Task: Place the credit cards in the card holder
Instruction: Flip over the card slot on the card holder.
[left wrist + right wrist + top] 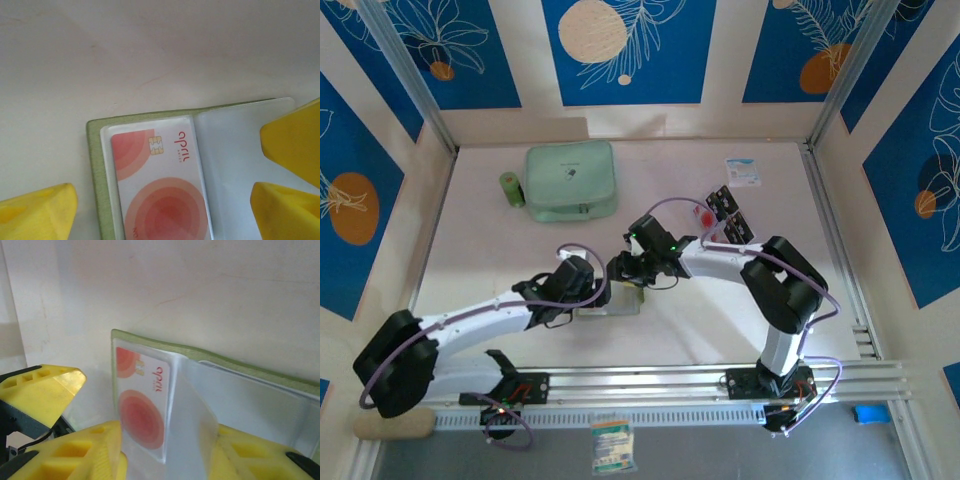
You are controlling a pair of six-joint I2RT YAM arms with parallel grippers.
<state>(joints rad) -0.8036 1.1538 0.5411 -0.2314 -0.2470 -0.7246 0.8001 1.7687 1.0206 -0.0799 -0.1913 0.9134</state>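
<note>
L gripper [160, 210] spread wide over open card holder [95, 165]; R gripper's [632, 278] grip unclear.

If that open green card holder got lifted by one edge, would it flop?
Probably floppy: its clear sleeve curls upward in the right wrist view. The card holder looks thin, so likely light. The card inside may stiffen that half.

- We find bare table [470, 240] along the left edge and in the near middle.
- The zip case [570, 180] and a small green tube [510, 190] block the far edge.
- The left arm [480, 320] and right arm [720, 262] meet over the centre.
- The credit cards [725, 215] and a packet [743, 172] crowd our far right corner.
</note>
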